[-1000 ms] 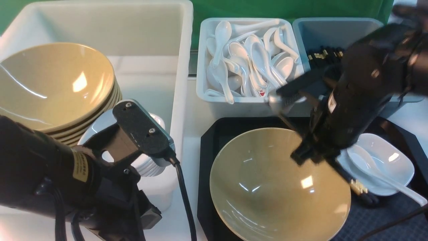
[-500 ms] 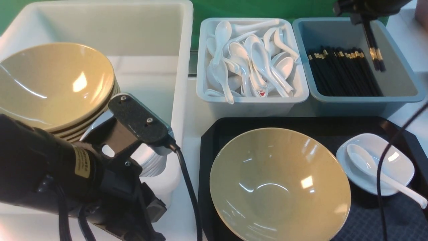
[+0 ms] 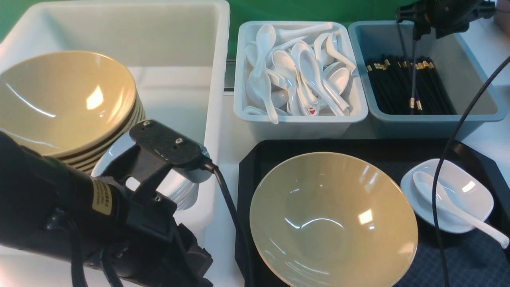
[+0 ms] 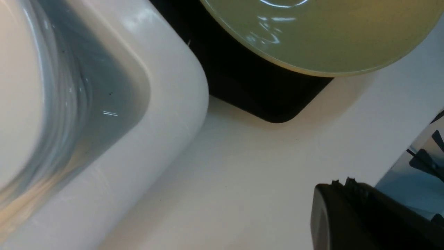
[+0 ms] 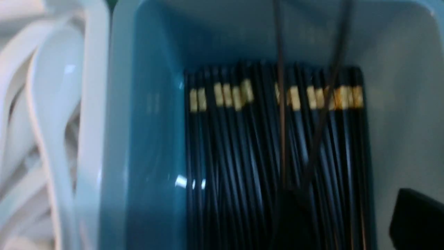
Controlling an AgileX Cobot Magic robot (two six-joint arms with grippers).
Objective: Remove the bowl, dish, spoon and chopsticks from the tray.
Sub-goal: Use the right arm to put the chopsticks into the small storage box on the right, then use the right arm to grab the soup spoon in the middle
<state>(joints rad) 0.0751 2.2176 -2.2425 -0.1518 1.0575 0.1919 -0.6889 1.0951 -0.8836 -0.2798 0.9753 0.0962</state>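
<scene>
Right pincer (image 3: 428, 24) hangs high over the grey-blue bin (image 3: 430, 125). Straight beneath it the chopsticks (image 3: 413, 79) point down, gold bands lowest, over the pile they belong with. Pinched or let go? Let go: the jaws are opening, though the wrist view is smeared. Well below it and nearer the robot, the tray (image 3: 358, 145) carries the bowl (image 3: 332, 221) and the dish (image 3: 470, 187), with the spoon (image 3: 424, 183) resting in it. Left pincer (image 4: 343, 208), pressed together, idles beside the white tub (image 4: 156, 104), probably waiting, with only a dark corner showing.
</scene>
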